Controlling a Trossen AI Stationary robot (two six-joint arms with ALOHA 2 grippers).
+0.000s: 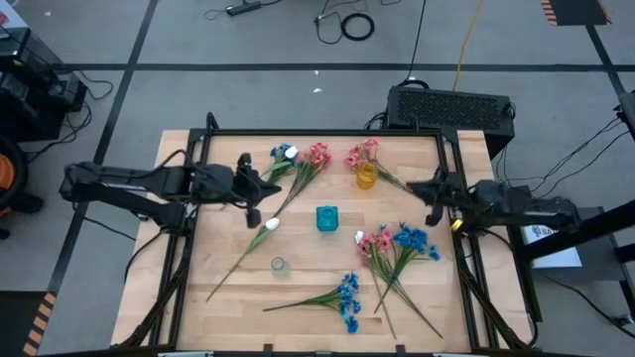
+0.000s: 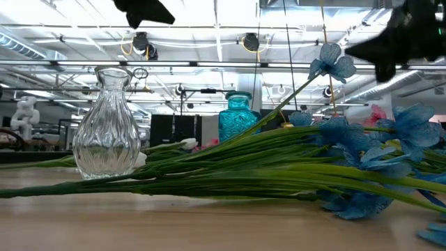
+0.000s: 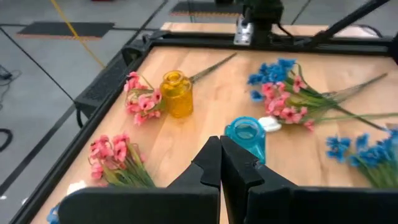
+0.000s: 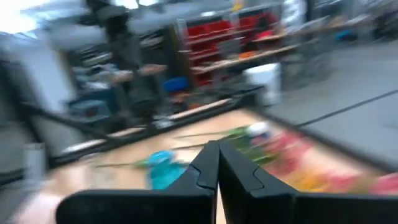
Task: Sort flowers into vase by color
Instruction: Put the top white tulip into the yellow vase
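Loose flowers lie flat on the wooden table (image 1: 228,297). Pink sprays (image 1: 317,156) rest at the far side by a blue-and-white sprig (image 1: 283,153). A white bud (image 1: 271,224) on a long stem lies left of centre. A pink and blue bunch (image 1: 397,243) and a blue spray (image 1: 347,297) lie nearer the front. Three vases stand upright: yellow (image 1: 366,177), teal (image 1: 326,218) and clear glass (image 1: 279,265). My left gripper (image 1: 260,188) hovers shut over the table's left part, its fingers (image 3: 219,165) aimed toward the teal vase (image 3: 247,135). My right gripper (image 1: 422,190) is shut at the right edge.
A black frame (image 1: 317,132) rims the table's far and side edges. Bare wood lies in the near-left corner. In the low view the clear vase (image 2: 106,125) stands left, with green stems and blue blossoms (image 2: 362,139) lying across the front.
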